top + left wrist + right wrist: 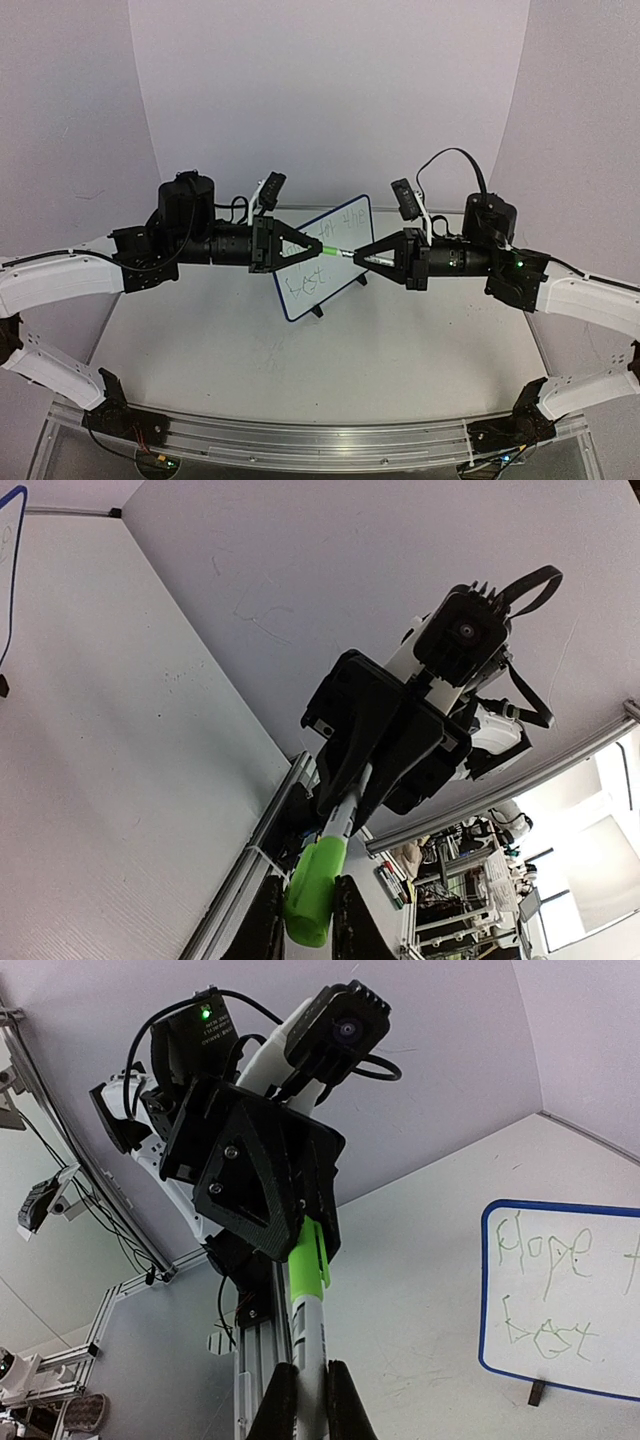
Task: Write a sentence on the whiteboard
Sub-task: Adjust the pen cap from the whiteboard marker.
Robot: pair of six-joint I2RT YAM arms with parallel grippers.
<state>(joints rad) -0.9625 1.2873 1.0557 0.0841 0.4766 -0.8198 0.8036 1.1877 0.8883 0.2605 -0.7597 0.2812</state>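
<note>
**Clerk:** Item one, the board?

**Keeper:** One small rectangular whiteboard (345, 222), dark blue rim, rounded corners. It stands propped and tilted back near the middle of the white table (300, 350), behind both grippers. It carries two lines of green handwriting (545, 1255). "Hope" and "best" are legible in the right wrist view, where the picture edge cuts off the remainder. Two black feet show under the lower rim.

**Clerk:** Item two?

**Keeper:** One slim marker (343, 253) with a pale barrel and a bright green plastic cap (327, 251) on its left end. It is held level in the air between the two grippers, in front of the board and apart from it.

**Clerk:** Left gripper?

**Keeper:** The black two-finger left gripper (318, 250) points right, toward the other arm. Its jaws are pinched on the green cap, one finger (268, 920) on each side.

**Clerk:** Right gripper?

**Keeper:** The right gripper (360, 256) is black and of the same pattern, and it points left. Its jaws are clamped on the pale barrel, which runs up between the fingers (276, 1405) in the right wrist view.

**Clerk:** Is the cap seated or pulled free?

**Keeper:** Cannot tell. The cap and barrel lie in one line, and the joint is too small to read.

**Clerk:** Spacing of the grippers?

**Keeper:** They sit tip to tip, near each other and not touching, with a short run of marker showing between them.
</note>
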